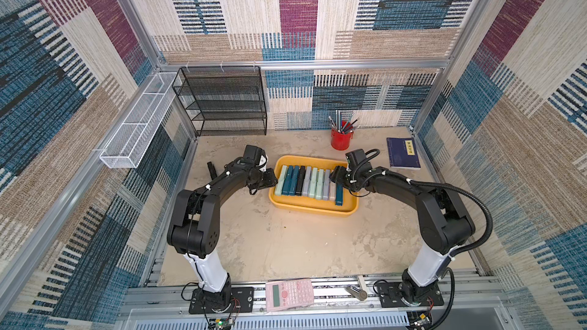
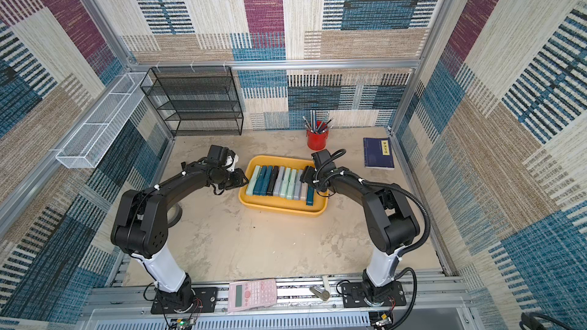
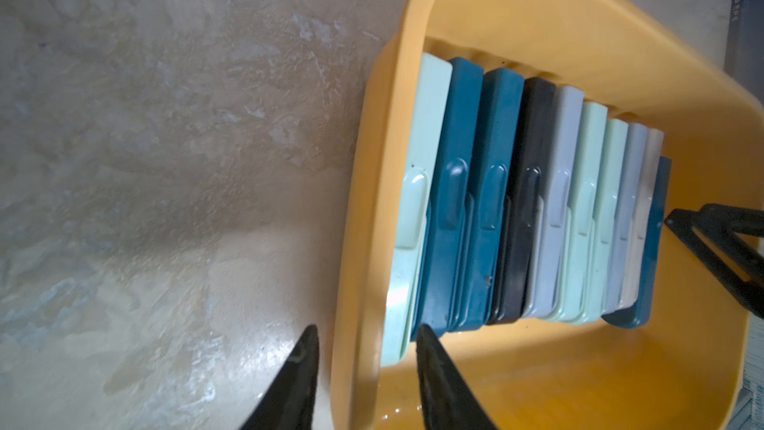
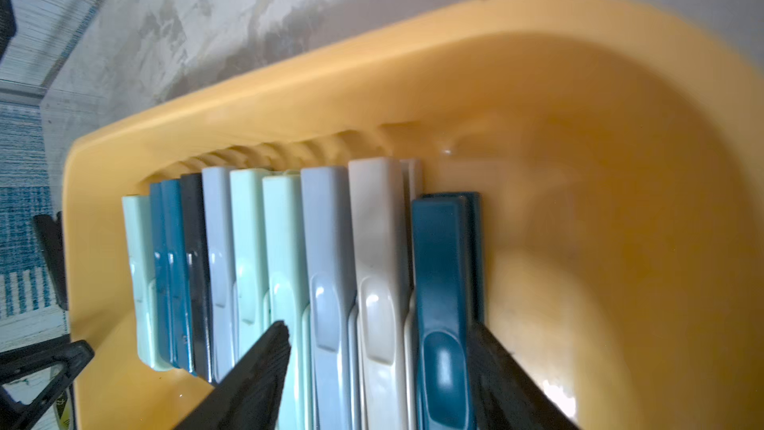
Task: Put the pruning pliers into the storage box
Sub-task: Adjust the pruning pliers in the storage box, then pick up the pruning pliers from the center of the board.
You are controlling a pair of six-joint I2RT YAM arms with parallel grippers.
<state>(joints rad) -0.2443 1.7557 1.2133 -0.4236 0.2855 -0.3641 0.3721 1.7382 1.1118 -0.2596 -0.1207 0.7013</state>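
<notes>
The desk (image 1: 286, 242) lies bare over a wide stretch on the near side of the storage box (image 1: 313, 210), with metal frame rails at its edges. The two arms curve in from that side and reach the box at its left and right ends.

Beyond the box's far left corner stands a black mesh rack (image 1: 228, 103). A white wire basket (image 1: 136, 128) hangs on the wall further left, and both are well apart from the box. A dark blue book (image 1: 402, 153) lies off the box's right end. A pink calculator (image 1: 289, 295) rests on the front rail, well to the box's near side. A red cup (image 1: 340, 141) of pencils stands just behind the far right corner, near the right arm's wrist.

The pruning pliers (image 1: 306, 182) stand on edge in a packed row inside the box, filling its left and middle. The last teal one sits offset toward the near wall, and the box floor at the right end is open.

The wrist views show what the arms hide from above. The left end effector (image 3: 366, 328) is released. One finger is outside over the desk and the other inside, so they straddle the box's left wall and the end of the mint piece. The right end effector (image 4: 380, 324) is released too, fingers spread wide. One finger is above a mint piece and the other just beside the teal one, with the grey, whitish and teal pieces between them.

Only a top view shows a dark rounded thing (image 2: 178, 212), partly hidden behind the left arm's elbow.
</notes>
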